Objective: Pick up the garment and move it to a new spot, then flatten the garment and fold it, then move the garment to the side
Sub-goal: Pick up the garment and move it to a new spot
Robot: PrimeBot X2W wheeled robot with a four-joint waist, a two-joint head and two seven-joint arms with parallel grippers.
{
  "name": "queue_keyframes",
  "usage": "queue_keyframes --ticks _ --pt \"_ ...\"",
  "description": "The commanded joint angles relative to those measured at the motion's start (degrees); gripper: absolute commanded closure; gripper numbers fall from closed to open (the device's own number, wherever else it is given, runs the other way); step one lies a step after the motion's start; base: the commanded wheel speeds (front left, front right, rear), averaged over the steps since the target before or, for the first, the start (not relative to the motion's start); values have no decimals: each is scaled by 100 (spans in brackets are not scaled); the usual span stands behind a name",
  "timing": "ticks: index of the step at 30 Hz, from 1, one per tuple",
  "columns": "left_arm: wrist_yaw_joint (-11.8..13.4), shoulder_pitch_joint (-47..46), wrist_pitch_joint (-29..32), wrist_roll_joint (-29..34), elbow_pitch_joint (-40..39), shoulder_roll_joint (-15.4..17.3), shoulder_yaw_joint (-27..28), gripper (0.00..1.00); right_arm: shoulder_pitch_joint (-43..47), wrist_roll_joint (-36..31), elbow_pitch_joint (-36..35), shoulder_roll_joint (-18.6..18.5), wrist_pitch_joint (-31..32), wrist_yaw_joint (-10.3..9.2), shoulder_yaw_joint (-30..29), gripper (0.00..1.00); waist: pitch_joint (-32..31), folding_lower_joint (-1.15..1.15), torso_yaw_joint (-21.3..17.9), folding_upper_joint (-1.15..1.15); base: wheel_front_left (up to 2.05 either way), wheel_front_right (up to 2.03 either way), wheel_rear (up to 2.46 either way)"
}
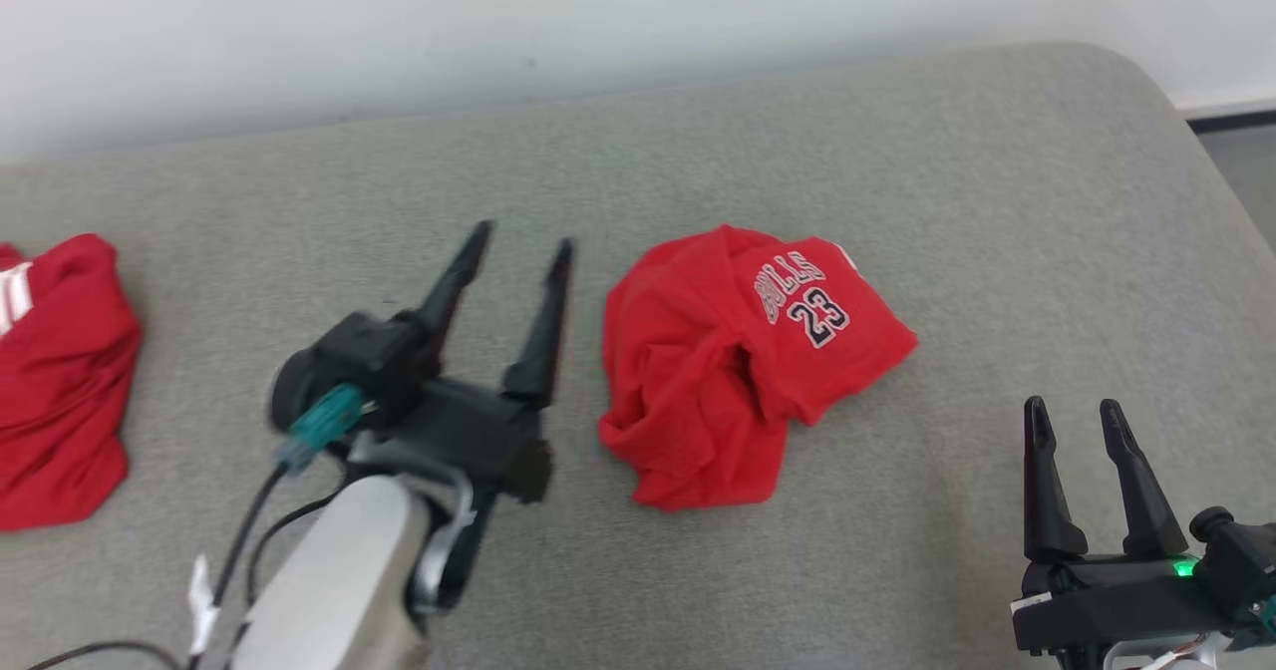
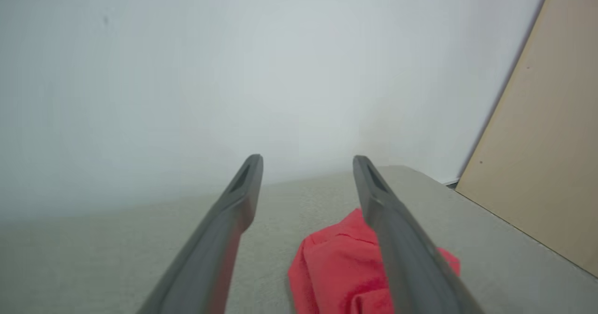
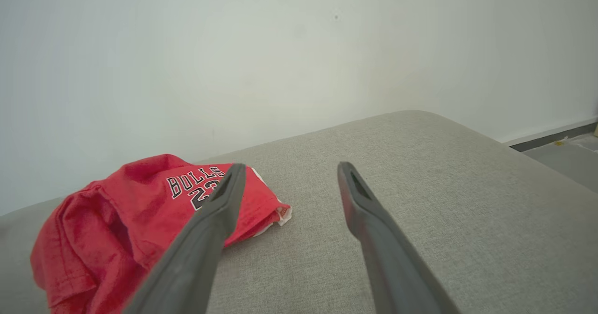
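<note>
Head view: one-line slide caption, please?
Crumpled red Bulls 23 jersey on grey cushion between open left tool and open right tool.

Red garment (image 1: 738,361) reads "BULLS" w/ no. "23" below, black letters, white outline.

The left gripper (image 1: 524,235) hovers just left of the red garment (image 1: 738,361), fingers spread wide and empty. The right gripper (image 1: 1074,406) sits right of the garment, nearer the robot, its fingers parted and empty.
</note>
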Motion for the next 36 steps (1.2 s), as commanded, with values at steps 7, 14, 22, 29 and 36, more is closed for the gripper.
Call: queue_keyframes --ticks 7,14,22,29,36 --pt "190 1051 -43 104 -653 529 844 0 154 -92 -65 -104 -28 -12 37 0 -379 0 562 0 0 0 0" --pt "252 2270 -43 430 -1342 564 1795 0 252 -112 -79 -168 -28 -12 90 0 -460 0 754 0 0 0 0" --pt "25 3234 -43 917 -1797 97 2433 0 344 -124 -73 -237 -29 -12 203 0 -560 0 815 0 0 0 0" --pt "-333 3494 -43 1257 -1718 -143 2516 0 451 -115 -75 -249 26 -12 267 0 -702 0 812 0 0 0 0" --pt "-452 3477 -43 1555 -1602 -204 2626 0 558 -155 -112 -197 61 -12 263 0 -754 0 778 0 0 0 0"
